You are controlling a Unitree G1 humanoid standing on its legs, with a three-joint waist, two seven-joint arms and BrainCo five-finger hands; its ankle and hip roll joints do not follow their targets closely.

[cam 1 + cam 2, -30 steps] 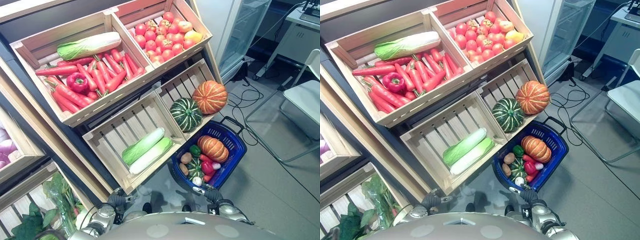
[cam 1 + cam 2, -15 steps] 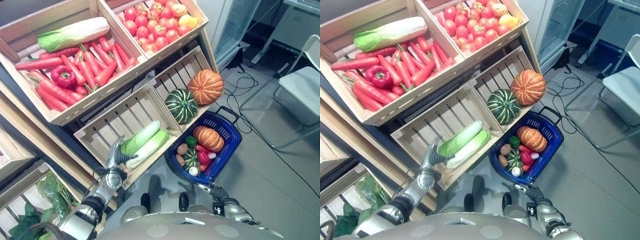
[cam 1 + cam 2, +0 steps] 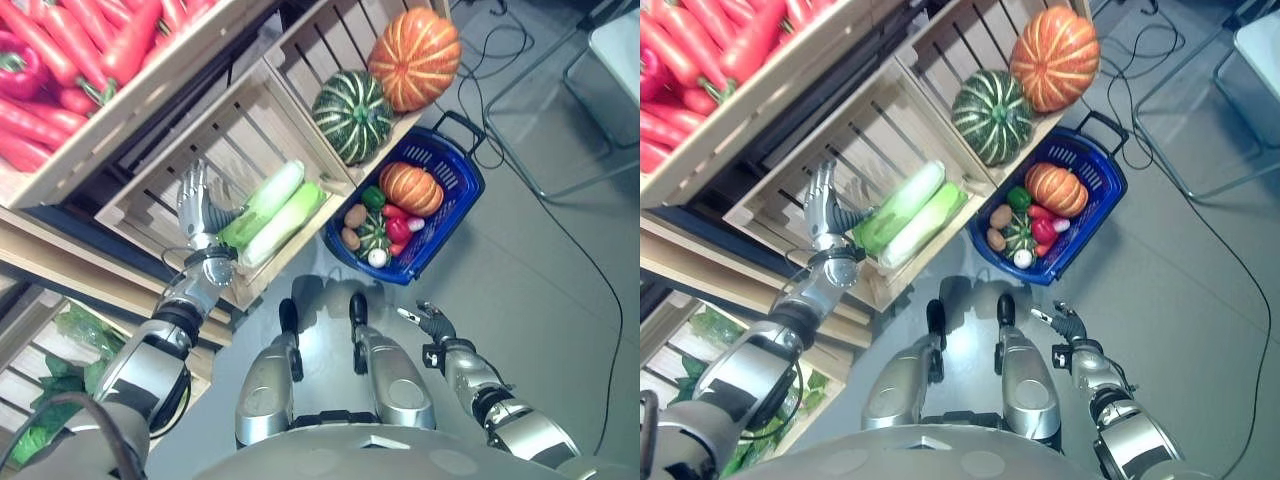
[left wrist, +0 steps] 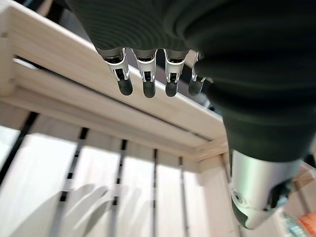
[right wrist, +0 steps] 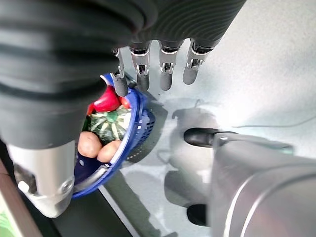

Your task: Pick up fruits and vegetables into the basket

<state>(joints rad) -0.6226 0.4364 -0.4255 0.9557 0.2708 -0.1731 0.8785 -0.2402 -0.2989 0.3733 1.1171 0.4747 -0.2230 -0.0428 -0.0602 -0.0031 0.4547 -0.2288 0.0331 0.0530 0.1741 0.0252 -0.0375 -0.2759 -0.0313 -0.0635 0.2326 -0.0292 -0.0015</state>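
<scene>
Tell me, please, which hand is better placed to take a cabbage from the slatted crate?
The left hand, probably: it is raised inside the slatted crate with straight fingers, right beside the cabbages. The right hand hangs low over the floor, near the blue basket and away from the crate.
</scene>
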